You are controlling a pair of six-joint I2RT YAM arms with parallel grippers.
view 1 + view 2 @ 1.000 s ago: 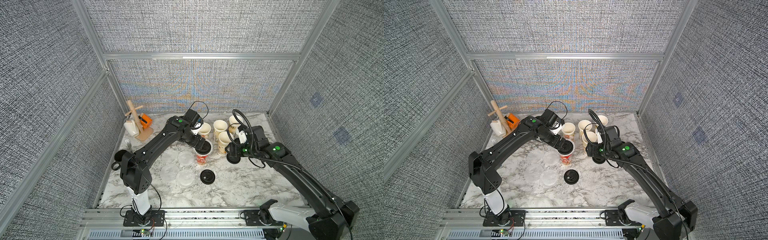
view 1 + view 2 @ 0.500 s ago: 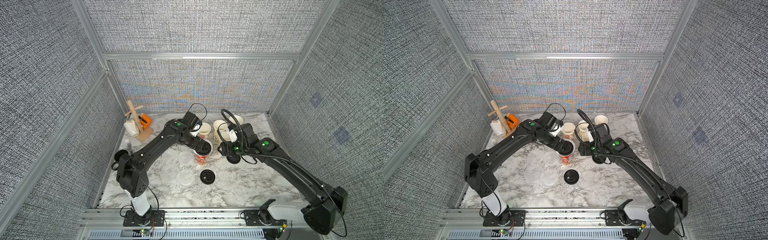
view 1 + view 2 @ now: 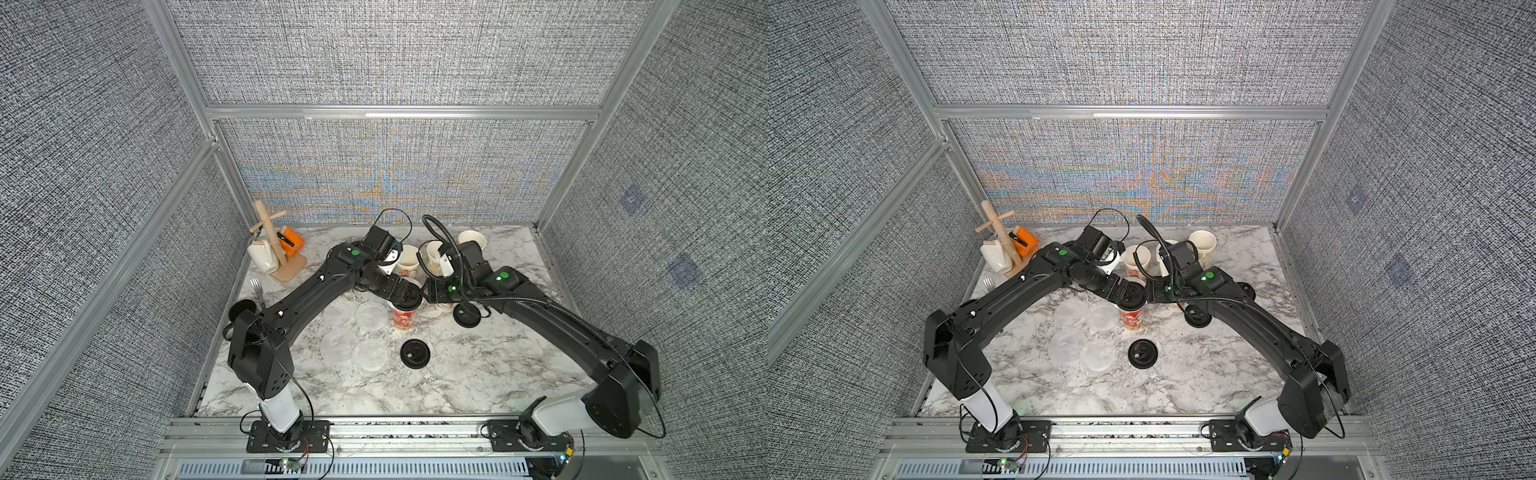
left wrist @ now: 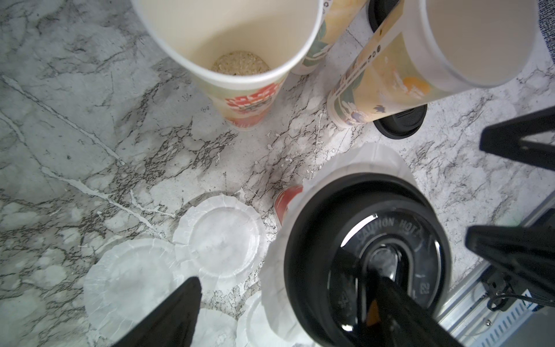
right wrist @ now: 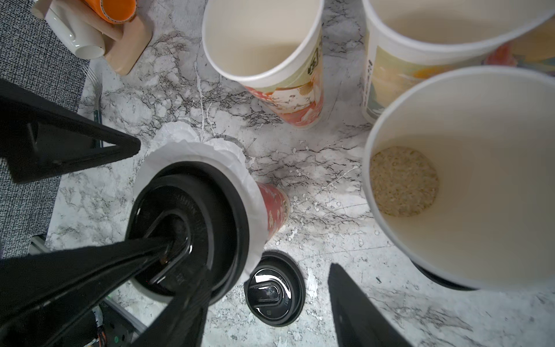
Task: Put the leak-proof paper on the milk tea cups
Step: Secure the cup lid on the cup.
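Both arms bent inward, grippers set close together

The left arm (image 3: 307, 299) is extended forward and its wrist is angled down, the left gripper (image 3: 409, 296) being held with jaws spread wide. The right arm (image 3: 552, 328) is folded in from the opposite side, and the right gripper (image 3: 430, 291) is held just beside the left jaws, its own jaws parted.

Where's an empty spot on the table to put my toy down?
The front strip of the table, between the loose black lid and the metal rail, is bare. So is the far right corner beside the back cup. The middle is crowded: film discs, cups, the left arm and right arm.
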